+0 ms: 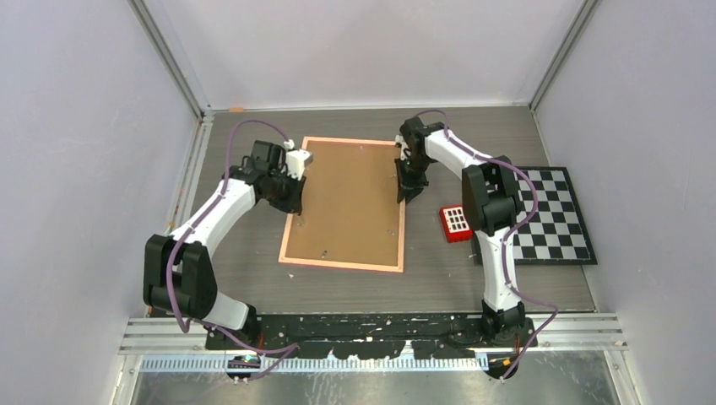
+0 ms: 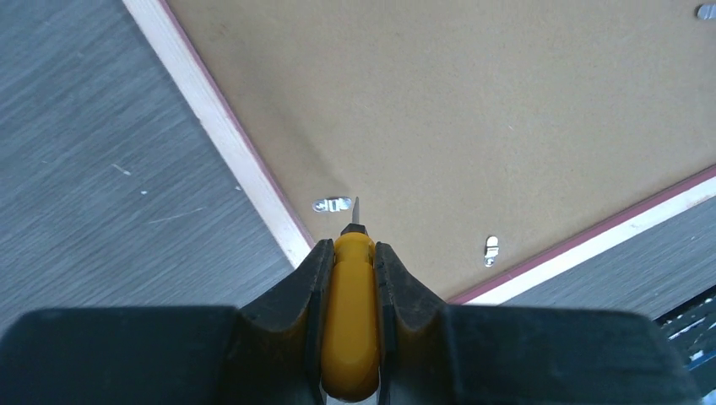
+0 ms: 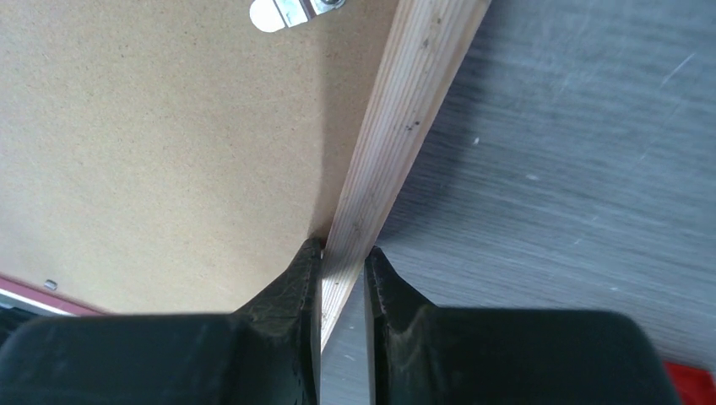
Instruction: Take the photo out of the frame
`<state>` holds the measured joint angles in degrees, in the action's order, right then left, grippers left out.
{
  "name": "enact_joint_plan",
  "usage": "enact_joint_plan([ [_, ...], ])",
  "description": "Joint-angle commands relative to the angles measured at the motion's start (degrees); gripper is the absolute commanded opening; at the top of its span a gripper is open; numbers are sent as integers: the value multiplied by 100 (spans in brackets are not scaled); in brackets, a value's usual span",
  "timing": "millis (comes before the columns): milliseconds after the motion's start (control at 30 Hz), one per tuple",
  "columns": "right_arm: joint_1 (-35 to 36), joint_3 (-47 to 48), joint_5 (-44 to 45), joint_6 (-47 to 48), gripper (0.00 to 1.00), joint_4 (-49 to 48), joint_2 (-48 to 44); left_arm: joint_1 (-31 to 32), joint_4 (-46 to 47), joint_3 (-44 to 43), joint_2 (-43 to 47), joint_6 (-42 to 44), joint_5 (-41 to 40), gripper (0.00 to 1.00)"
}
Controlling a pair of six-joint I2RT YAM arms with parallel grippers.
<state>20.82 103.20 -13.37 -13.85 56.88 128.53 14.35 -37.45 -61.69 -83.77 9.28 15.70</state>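
Clenched in the left pincer (image 2: 353,251), a screwdriver (image 2: 353,329) is aimed at a clip (image 2: 332,204); the right pincer (image 3: 342,253) is clamped on the frame (image 3: 405,126) rail. Laid face-down on the tabletop (image 1: 439,291), photo hidden, it is judged stiff, best gripped edgewise.

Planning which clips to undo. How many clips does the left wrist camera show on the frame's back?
3: one clip at the yellow tool's tip, one near the frame's lower border, one cut off top right. Others may lie outside this view.
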Motion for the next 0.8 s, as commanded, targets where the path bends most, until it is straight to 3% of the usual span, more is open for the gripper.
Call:
enact_joint_plan([
  [0,106,277,819,1408,1,-317,207,-237,-141,-577,17,-270,178,0],
  [133,190,417,753,1935,1,-204,207,-545,-506,-1132,-268,-251,139,0],
  [300,255,422,488,2004,1,-61,196,-740,-197,-1334,-306,163,252,0],
  [767,344,238,228,1235,1,-335,132,-723,265,-2476,-1652,1092,-387,3],
])
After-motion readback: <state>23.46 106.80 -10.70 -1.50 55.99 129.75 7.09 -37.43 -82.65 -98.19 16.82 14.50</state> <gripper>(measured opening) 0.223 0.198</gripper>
